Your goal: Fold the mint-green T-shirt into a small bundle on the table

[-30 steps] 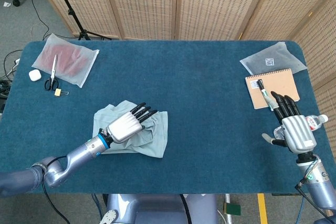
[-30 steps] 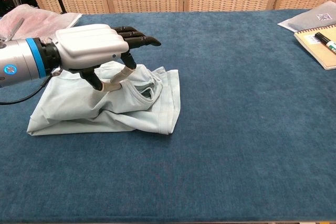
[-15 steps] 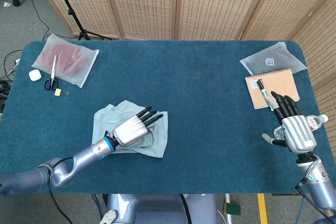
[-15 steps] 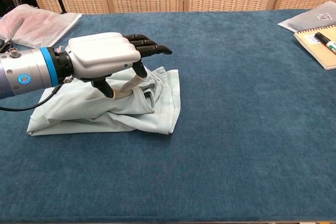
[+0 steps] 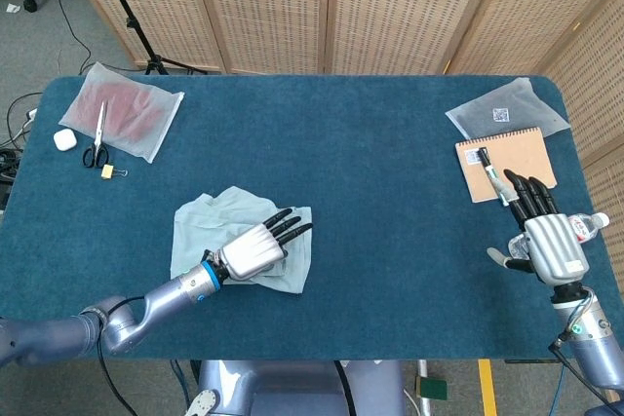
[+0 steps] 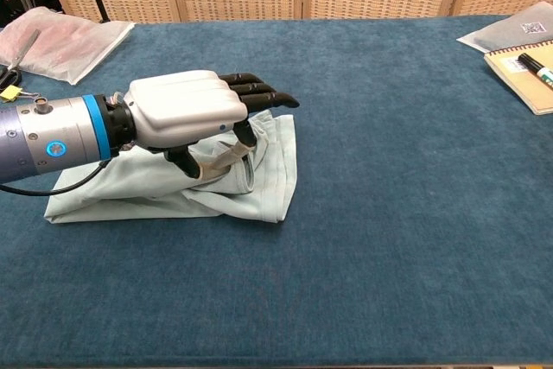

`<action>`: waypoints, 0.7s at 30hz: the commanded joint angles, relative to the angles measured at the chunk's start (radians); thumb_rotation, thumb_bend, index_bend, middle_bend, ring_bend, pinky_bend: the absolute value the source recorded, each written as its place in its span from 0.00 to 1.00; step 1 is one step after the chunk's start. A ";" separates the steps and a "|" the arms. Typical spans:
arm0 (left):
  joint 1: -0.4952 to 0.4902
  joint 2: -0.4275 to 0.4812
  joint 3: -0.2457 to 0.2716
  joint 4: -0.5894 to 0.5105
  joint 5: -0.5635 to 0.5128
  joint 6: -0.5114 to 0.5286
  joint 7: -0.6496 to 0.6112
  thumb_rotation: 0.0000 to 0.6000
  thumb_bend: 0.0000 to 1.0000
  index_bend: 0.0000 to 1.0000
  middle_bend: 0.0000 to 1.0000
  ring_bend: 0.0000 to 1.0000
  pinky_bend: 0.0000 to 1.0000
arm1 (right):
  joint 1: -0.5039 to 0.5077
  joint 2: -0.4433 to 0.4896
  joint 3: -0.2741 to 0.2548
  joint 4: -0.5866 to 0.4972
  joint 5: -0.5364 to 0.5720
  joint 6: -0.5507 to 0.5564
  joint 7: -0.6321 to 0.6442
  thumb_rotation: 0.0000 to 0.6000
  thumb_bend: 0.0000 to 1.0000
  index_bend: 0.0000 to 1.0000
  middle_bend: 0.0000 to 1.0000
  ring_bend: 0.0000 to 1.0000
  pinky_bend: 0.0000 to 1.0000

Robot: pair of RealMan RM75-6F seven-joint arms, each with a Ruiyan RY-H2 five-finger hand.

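On the blue desk (image 5: 370, 192) the mint-green T-shirt (image 5: 200, 226) lies crumpled at about 8 o'clock, your left robot hand (image 5: 255, 249) over it with thumb and index finger bent down to the cloth and the other fingers extended, your right robot hand (image 5: 548, 241) spread, empty, at 4 o'clock.

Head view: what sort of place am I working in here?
Probably a lab or studio workspace: a table covered in blue cloth, woven folding screens behind it, and a stand with cables on the grey floor.
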 commanded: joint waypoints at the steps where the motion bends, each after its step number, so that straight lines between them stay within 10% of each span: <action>1: 0.000 -0.007 0.004 0.005 0.002 -0.005 0.005 1.00 0.42 0.74 0.00 0.00 0.00 | 0.000 0.000 0.000 0.000 0.000 0.000 0.001 1.00 0.00 0.00 0.00 0.00 0.04; 21: 0.005 -0.105 0.033 0.126 0.040 0.012 -0.027 1.00 0.42 0.74 0.00 0.00 0.00 | -0.001 0.002 0.000 0.001 0.000 0.000 0.005 1.00 0.00 0.00 0.00 0.00 0.04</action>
